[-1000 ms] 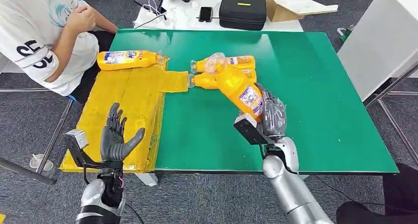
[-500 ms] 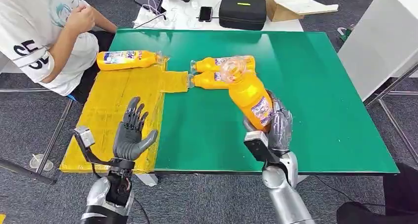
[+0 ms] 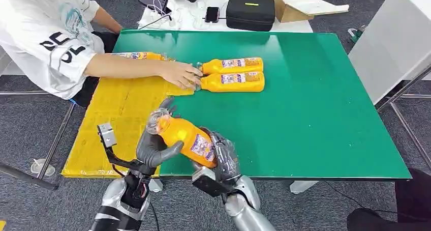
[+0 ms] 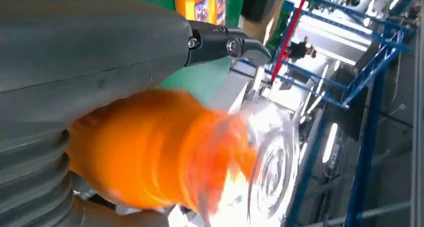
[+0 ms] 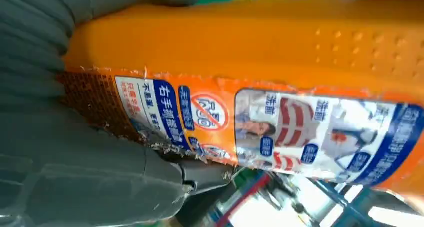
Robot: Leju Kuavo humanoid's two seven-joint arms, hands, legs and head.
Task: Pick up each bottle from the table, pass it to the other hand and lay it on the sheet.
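My right hand (image 3: 222,157) grips the base end of an orange bottle (image 3: 187,138), fingers wrapped around its labelled body. My left hand (image 3: 152,147) is open beside the same bottle near the clear cap end. The bottle is tilted, held above the near desk (image 3: 315,109) edge beside the yellow sheet (image 3: 119,114). Two more bottles (image 3: 233,74) lie side by side mid-desk. A person's hand (image 3: 179,73) touches their caps.

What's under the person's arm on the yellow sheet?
An orange bottle lies on the yellow sheet behind the person's forearm. Its labelled body peeks out above the arm; the cap end shows too, but the base end is covered by the person's sleeve.
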